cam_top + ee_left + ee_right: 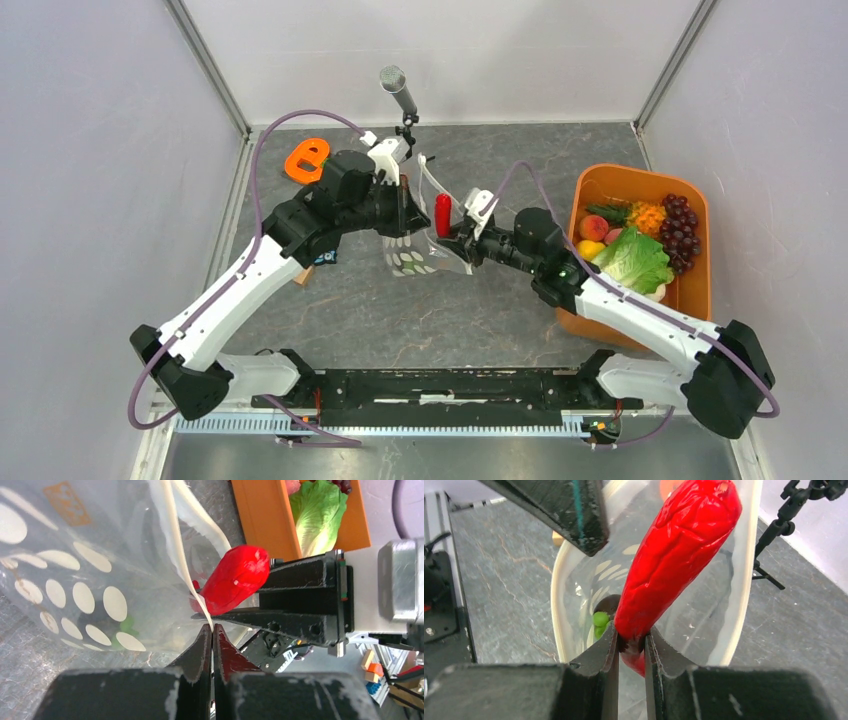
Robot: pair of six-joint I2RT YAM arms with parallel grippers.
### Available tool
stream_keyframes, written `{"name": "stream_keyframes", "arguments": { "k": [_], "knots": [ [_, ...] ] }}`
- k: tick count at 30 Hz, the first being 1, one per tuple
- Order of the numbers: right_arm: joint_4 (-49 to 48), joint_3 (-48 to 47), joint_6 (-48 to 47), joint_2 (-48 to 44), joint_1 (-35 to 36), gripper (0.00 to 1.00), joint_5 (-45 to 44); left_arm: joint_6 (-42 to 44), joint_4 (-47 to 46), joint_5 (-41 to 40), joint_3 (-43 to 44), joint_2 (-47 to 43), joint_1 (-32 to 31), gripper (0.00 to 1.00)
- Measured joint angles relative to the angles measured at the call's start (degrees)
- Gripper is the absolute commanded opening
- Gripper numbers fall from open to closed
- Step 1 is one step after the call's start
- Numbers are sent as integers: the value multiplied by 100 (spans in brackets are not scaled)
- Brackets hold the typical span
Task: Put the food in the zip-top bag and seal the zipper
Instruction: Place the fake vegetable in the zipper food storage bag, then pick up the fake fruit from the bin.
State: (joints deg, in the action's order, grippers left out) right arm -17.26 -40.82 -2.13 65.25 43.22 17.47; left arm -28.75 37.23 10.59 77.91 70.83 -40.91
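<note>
My left gripper is shut on the whitish zipper strip of the clear dotted zip-top bag and holds its mouth open above the table. My right gripper is shut on a red chili pepper, which stands at the bag's mouth. In the right wrist view the pepper points into the open mouth, rimmed by the zipper, and a green piece lies inside. In the left wrist view the pepper sits just past the strip. More food lies in the orange tub.
The tub at the right holds lettuce, purple grapes, an orange pineapple and a peach. An orange ring-shaped object lies at the back left. A microphone on a stand stands behind the bag.
</note>
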Motion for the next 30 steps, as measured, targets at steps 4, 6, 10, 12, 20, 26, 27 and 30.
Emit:
{"name": "stream_keyframes", "arguments": {
  "k": [4,6,10,12,20,26,27,30],
  "knots": [
    [1130,-592,-610,111,160,17,-68,-203,160,9,114,0,0,2],
    [1696,-955,-833,295,210,20,-90,-278,225,11,114,9,0,2],
    [2583,-1681,-839,728,214,30,-413,-409,280,11,74,48,0,2],
    [2704,-1799,-638,796,214,48,-603,-494,247,4,-22,31,0,2],
    [3014,-2059,-92,1005,210,61,-750,-660,81,-39,-319,-22,0,2],
    [2785,-1873,15,636,210,68,-748,-662,-138,-291,-472,-107,0,2],
    [2656,-1757,42,442,210,68,-728,-660,-168,-339,-490,-109,0,2],
    [2361,-1543,81,-72,210,68,-597,-660,-254,-540,-573,-114,4,2]
  ]
}}
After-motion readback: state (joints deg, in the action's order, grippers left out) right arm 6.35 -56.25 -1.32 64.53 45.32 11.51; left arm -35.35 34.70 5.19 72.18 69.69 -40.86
